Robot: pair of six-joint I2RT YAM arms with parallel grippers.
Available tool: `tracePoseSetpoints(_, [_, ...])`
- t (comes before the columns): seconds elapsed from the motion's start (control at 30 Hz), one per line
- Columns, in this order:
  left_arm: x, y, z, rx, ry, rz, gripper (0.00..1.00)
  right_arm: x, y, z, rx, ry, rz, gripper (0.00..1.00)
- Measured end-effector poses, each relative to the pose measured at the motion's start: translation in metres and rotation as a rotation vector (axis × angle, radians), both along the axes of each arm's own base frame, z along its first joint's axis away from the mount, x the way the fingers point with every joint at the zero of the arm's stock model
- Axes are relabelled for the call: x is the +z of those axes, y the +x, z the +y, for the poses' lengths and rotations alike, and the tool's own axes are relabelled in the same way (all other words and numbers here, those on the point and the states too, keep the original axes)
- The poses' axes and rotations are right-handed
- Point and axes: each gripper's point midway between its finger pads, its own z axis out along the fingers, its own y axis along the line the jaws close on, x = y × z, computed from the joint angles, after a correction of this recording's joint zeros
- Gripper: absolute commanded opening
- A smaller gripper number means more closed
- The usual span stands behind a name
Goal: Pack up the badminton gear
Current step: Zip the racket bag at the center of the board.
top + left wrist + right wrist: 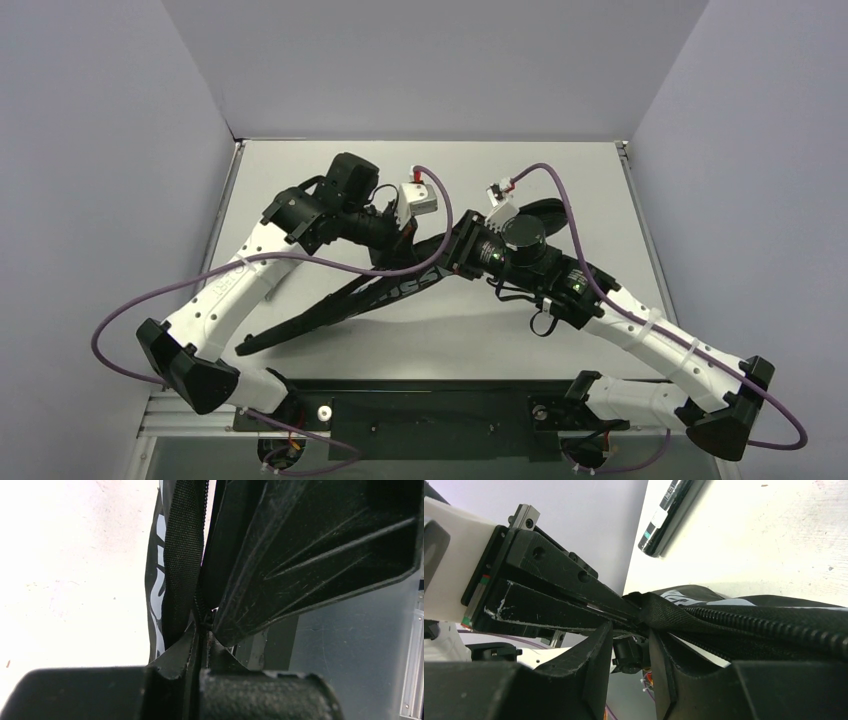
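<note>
The black racket-shaped bag with white lettering lies diagonally across the table, handle end at the near left. My left gripper is shut on the bag's zipper edge; its black webbing runs up from the jaws. My right gripper meets it at the same spot. In the right wrist view its fingers stand apart with nothing between them, and the zipper edge passes just over the tips. The black teal-printed tube lies on the table beyond. No racket shows.
The white table is boxed in by grey walls at the back and both sides. Purple cables loop from both arms over the near half. The two arms crowd the middle of the table, fingers nearly touching.
</note>
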Motion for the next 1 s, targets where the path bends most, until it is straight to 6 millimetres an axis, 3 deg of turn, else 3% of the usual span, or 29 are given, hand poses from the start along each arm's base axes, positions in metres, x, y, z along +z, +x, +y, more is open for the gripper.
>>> tracePoseSetpoints(0.27, [-0.003, 0.0, 0.0, -0.021, -0.01, 0.093, 0.0, -0.007, -0.003, 0.001, 0.014, 0.024, -0.007, 0.29])
tracePoseSetpoints(0.5, [0.009, 0.008, -0.005, -0.026, -0.058, 0.12, 0.0, -0.004, -0.009, 0.006, 0.059, 0.055, -0.009, 0.28])
tracePoseSetpoints(0.73, [0.017, 0.008, -0.01, -0.049, -0.093, 0.124, 0.0, -0.007, -0.013, 0.008, 0.079, 0.069, -0.01, 0.17])
tracePoseSetpoints(1.0, [0.019, 0.004, -0.011, -0.066, -0.105, 0.134, 0.0, -0.003, -0.012, -0.003, 0.059, 0.09, -0.025, 0.23])
